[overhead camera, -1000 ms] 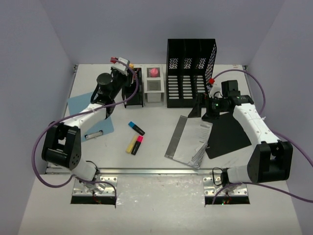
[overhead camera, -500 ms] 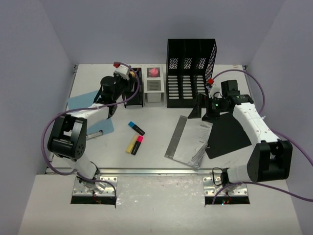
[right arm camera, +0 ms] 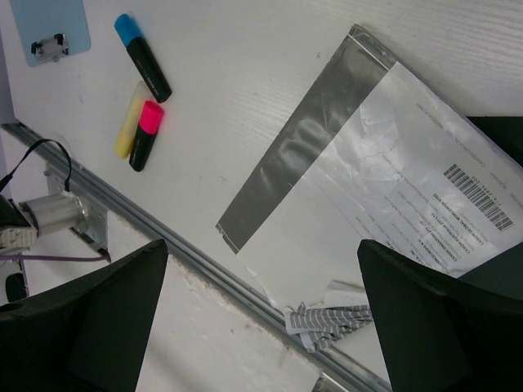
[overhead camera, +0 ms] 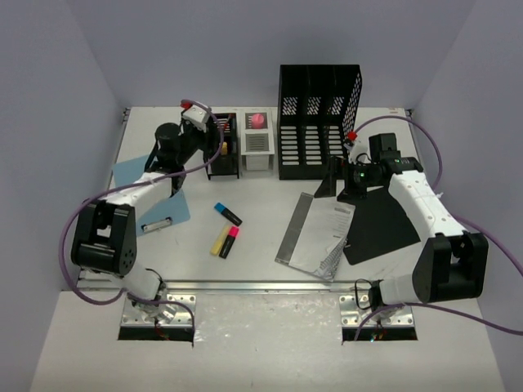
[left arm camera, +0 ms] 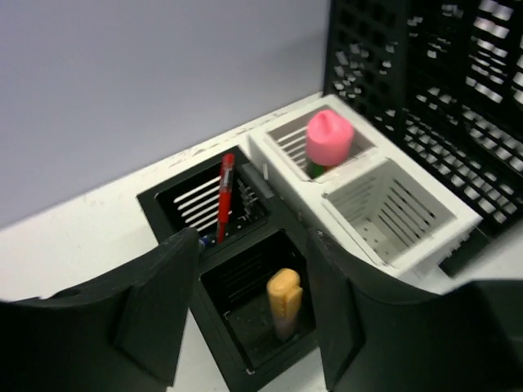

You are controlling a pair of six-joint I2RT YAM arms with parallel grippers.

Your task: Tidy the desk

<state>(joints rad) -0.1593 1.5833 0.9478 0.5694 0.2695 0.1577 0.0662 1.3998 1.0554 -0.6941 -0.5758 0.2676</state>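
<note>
The white desk [overhead camera: 261, 192] holds a black pen holder [overhead camera: 223, 152] at the back. My left gripper [overhead camera: 211, 149] is open just above its near compartment. In the left wrist view the black holder [left arm camera: 184, 204] contains an orange highlighter [left arm camera: 283, 299] standing between my open left gripper [left arm camera: 245, 327] fingers, and a red pen [left arm camera: 224, 196] behind. My right gripper [overhead camera: 333, 181] is open and empty above a grey mailer with a paper [overhead camera: 317, 235]. The right wrist view shows that gripper [right arm camera: 265, 327] spread wide over the mailer [right arm camera: 384, 204].
Blue [overhead camera: 228, 214], yellow [overhead camera: 218, 240] and pink [overhead camera: 231, 242] highlighters lie mid-desk. A blue clipboard [overhead camera: 155, 196] is at left. A white holder [overhead camera: 257, 143] with a pink item and a black file rack [overhead camera: 319, 122] stand at the back. A black sheet [overhead camera: 380, 224] lies right. A metal rail [overhead camera: 261, 286] runs along the near edge.
My left wrist has moved down a little beside the black holder. The right arm and the desk items have not moved.
</note>
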